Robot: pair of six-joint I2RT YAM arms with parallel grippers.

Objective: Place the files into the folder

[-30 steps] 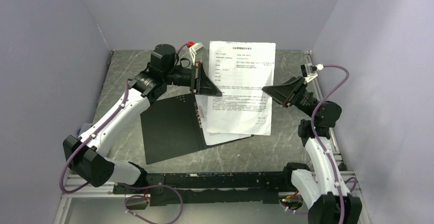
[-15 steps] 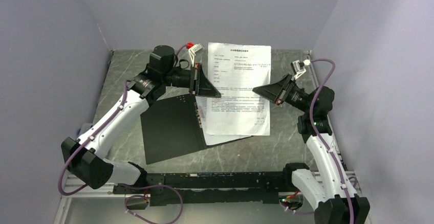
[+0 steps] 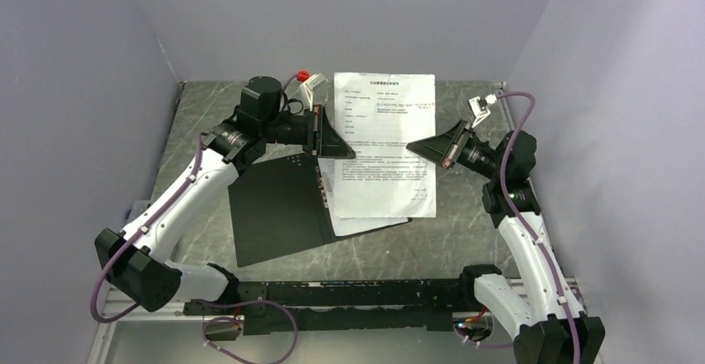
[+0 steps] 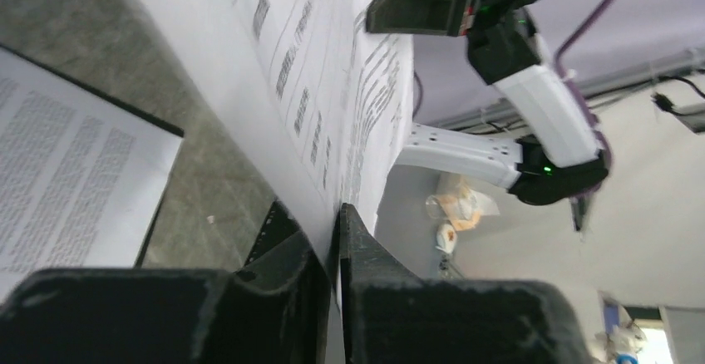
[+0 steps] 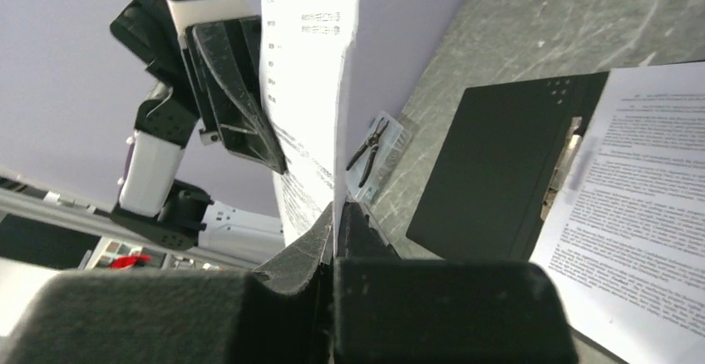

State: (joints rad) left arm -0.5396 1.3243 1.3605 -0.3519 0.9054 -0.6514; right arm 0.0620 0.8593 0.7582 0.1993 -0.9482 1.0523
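1. Two arms rise from the near edge of the grey tabletop (image 3: 465, 231), one on each side.
2. Just beyond their bases the folder (image 3: 274, 206) lies open and flat, black inside facing up, its metal clip (image 3: 318, 185) running along the spine.
3. One flat sheet (image 3: 366, 221) of dense print rests on the folder's right half, its edge at the clip.
4. Above that half, a raised sheet (image 3: 385, 144) is held off the tabletop, stretched between the two arms with its printed face turned up toward the overhead camera.
5. Left pincer (image 3: 349, 154): its fingers are pressed together on the raised sheet's left edge; the wrist view shows the paper pinched between them.
6. Right pincer (image 3: 413, 146): likewise clamped on the raised sheet's right edge, facing the left pincer across the page.
7. Farthest off, the raised sheet's top edge shows against the plain back wall (image 3: 349, 15).
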